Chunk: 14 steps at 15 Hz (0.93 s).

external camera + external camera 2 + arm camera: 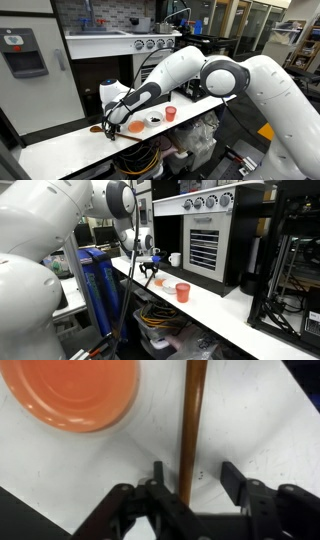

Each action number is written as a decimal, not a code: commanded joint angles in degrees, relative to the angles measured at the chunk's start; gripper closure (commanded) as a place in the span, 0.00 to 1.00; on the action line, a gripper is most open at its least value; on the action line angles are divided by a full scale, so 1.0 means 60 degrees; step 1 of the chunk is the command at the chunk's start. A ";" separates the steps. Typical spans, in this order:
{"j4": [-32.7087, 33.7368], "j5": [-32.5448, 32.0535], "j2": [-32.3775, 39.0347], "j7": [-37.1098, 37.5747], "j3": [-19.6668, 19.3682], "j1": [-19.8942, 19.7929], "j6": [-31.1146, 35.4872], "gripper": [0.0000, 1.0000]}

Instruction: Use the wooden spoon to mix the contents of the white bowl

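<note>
The wooden spoon [191, 420] lies flat on the white counter; its handle runs between my fingers in the wrist view. Its brown end shows in an exterior view [97, 128]. My gripper [197, 478] is open and straddles the handle, which sits close to one finger. It shows low over the counter in both exterior views [113, 124] [148, 275]. The white bowl [154, 119] with its dark contents [154, 120] stands a little past the orange dish, away from the gripper. The bowl is out of the wrist view.
A flat orange dish [75, 390] [135, 127] lies right beside the spoon. A small red cup [171, 113] [183, 292] and a taller white cup [175, 258] stand further along. A white oven [205, 235] backs the counter, whose edge [60, 150] is near.
</note>
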 commanded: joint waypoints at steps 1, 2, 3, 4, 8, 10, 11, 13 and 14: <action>0.0408 -0.0016 0.0209 0.0104 -0.0065 0.0077 -0.0359 0.70; 0.0422 -0.0014 0.0210 0.0101 -0.0062 0.0081 -0.0365 0.76; 0.0413 -0.0016 0.0202 0.0109 -0.0063 0.0087 -0.0353 0.84; 0.0408 -0.0014 0.0193 0.0106 -0.0062 0.0082 -0.0345 0.90; 0.0305 -0.0011 0.0074 0.0113 -0.0077 0.0037 -0.0270 0.97; 0.0140 0.0017 -0.0087 0.0037 -0.0052 -0.0051 -0.0190 0.97; 0.0025 0.0030 -0.0221 -0.0010 -0.0039 -0.0107 -0.0191 0.97; -0.0140 0.0081 -0.0458 -0.0175 0.0039 -0.0239 -0.0237 0.97; -0.0225 0.0084 -0.0595 -0.0206 0.0053 -0.0281 -0.0215 0.97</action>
